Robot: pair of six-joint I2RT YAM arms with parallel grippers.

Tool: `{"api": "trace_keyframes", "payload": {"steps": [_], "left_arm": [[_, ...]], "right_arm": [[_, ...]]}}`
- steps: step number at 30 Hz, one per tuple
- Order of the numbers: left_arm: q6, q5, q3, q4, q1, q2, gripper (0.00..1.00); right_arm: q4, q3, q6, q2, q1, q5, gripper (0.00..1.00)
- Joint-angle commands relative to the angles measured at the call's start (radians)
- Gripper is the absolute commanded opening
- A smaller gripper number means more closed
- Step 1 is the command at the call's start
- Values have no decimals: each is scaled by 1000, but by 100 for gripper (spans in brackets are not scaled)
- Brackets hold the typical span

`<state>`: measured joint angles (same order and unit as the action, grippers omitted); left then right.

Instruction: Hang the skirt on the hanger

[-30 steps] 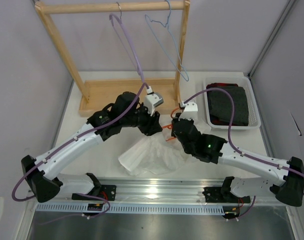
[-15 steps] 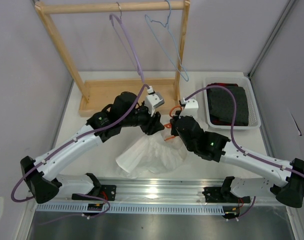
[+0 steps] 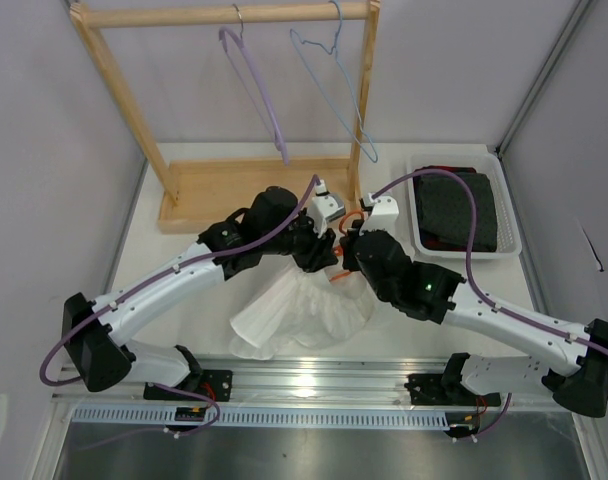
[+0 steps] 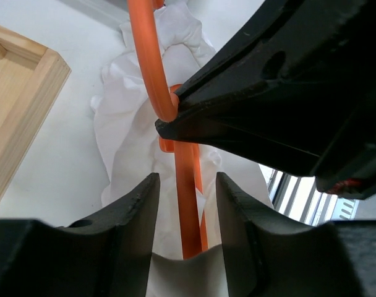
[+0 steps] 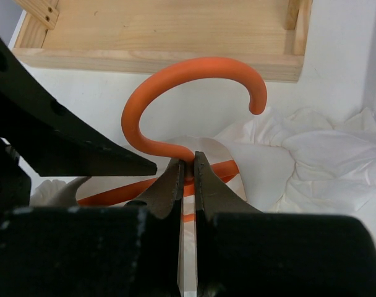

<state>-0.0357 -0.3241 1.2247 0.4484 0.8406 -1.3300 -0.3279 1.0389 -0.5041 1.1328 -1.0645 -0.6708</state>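
Skirt (image 3: pixel 296 312) is lying crumpled at lower centre of the top view, beneath the hanger (image 5: pixel 189 79); the right gripper (image 5: pixel 187 164) is clenching the hanger's neck, while the left gripper (image 4: pixel 186 180), released, is straddling its bar, having shifted rightward since a second ago

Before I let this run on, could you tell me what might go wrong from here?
The right gripper pinches only the hanger's thin neck, so it may swivel or slip. The open left gripper straddles the hanger bar very close to the right fingers; closing or moving could knock them together, or miss the skirt.
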Motion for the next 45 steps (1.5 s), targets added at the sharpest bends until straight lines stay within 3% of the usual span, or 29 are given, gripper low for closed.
{"api": "trace_keyframes", "payload": {"steps": [1,5,6,12,13,14,17,20,22,31,42,45], "left_arm": [[-17,-1,1,-48,11,-9,43],[-4,-4,-16,-77,12,5,15],[-4,-6,-17,-76,12,6,1],[3,-13,-14,-48,12,34,0],[3,-7,-10,-31,12,35,0],[8,9,-4,-21,12,37,0],[16,11,-11,2,12,52,0],[28,8,-24,1,11,71,0],[28,16,-27,6,11,77,0],[74,34,-33,41,-12,84,0],[103,0,-27,50,-47,120,0],[109,-12,-24,49,-47,130,0]], "right_arm": [[41,62,-17,-38,1,-3,0],[41,62,-20,-38,1,0,0],[41,61,-19,-39,3,0,0],[29,65,-22,-36,12,-7,2],[26,67,-24,-41,17,-10,8],[27,67,-22,-45,20,-10,24],[29,72,-8,-70,35,-13,55],[16,82,-2,-96,55,-13,69],[16,82,-2,-110,72,-4,73],[-25,24,-40,-206,107,-30,63],[-33,-53,-33,-251,161,77,59],[-45,-62,-33,-228,163,109,64]]}}
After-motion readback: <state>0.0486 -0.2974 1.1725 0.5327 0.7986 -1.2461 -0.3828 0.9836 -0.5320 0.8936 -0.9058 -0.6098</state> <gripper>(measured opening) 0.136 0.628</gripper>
